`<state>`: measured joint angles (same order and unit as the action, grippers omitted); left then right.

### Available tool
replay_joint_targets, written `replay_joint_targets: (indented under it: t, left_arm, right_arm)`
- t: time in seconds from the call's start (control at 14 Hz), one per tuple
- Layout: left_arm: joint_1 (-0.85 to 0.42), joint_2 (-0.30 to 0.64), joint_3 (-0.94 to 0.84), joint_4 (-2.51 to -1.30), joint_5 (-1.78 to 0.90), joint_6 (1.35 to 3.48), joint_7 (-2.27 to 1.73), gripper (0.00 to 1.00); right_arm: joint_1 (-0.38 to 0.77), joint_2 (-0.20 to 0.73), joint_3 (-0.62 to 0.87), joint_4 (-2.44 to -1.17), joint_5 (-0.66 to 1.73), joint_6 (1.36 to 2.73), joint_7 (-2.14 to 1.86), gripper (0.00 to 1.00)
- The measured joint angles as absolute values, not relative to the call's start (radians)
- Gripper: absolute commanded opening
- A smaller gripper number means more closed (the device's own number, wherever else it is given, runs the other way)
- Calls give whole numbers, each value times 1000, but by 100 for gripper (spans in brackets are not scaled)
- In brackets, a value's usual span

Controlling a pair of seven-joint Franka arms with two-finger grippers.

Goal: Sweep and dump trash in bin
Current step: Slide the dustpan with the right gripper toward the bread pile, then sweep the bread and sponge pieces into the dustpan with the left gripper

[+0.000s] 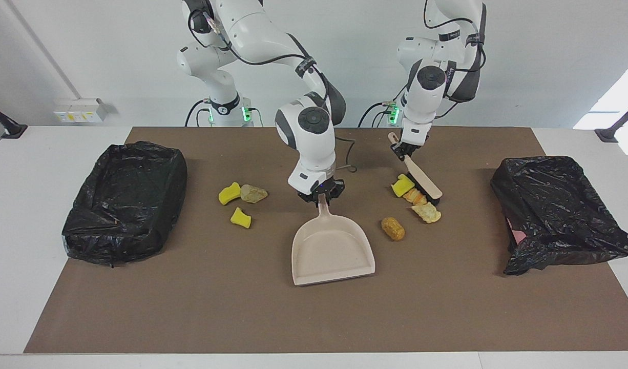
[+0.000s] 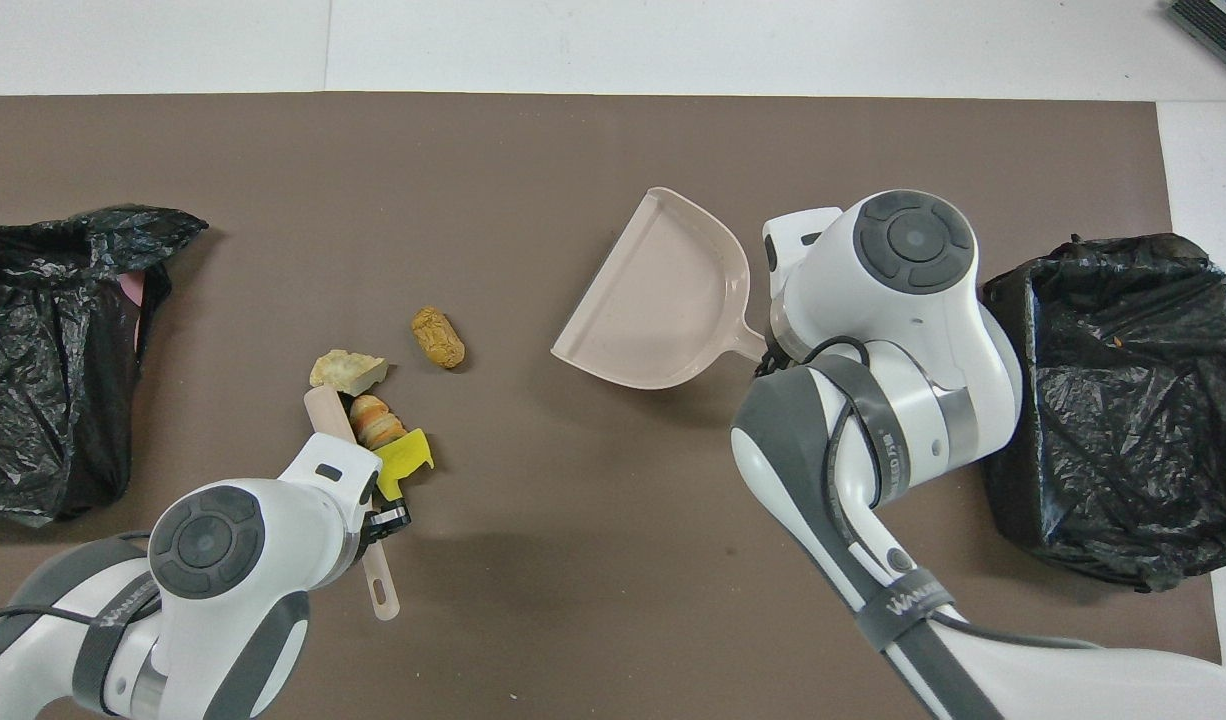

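Observation:
My right gripper (image 1: 321,196) is shut on the handle of the beige dustpan (image 1: 332,248), which is held up over the mat mid-table (image 2: 663,300), mouth turned toward the left arm's end. My left gripper (image 1: 401,149) is shut on the brush (image 1: 421,179) handle; the bristles press against a yellow foam chunk (image 1: 402,185) and an orange bread lump (image 1: 412,195), with a beige lump (image 1: 426,212) beside them. A brown lump (image 1: 393,228) lies between them and the pan. Two yellow chunks (image 1: 229,193) (image 1: 241,217) and a beige lump (image 1: 253,193) lie toward the right arm's end, hidden under the right arm in the overhead view.
A black-bag-lined bin (image 1: 124,202) stands at the right arm's end of the brown mat (image 1: 242,307). A second black-bagged bin (image 1: 557,215) stands at the left arm's end. Both show in the overhead view (image 2: 1113,400) (image 2: 43,350).

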<state>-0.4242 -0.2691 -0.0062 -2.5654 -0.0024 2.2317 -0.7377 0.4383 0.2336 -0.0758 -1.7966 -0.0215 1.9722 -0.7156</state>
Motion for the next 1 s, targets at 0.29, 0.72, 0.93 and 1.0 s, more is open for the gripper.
replay_joint_targets:
  t: [0.29,0.72,0.93,1.0]
  left_arm:
    - [-459,-224,-9,-2558,-37,2305,-732,0]
    - [-556,-114,-13,-2456,-77,2350,-731,0]
    - [-622,-86,-14,-2428,-77,2362,-686,0]
    - [-647,-83,-16,-2417,-79,2363,-676,0]
  right_arm:
    - [515,286,-67,-1828,-67,2018,-925,0]
    - [605,294,-66,-1857,-71,2023,-875,0]
    - [621,290,-66,-1882,-71,2028,-819,0]
    - [621,288,-66,-1889,-71,2034,-816,0]
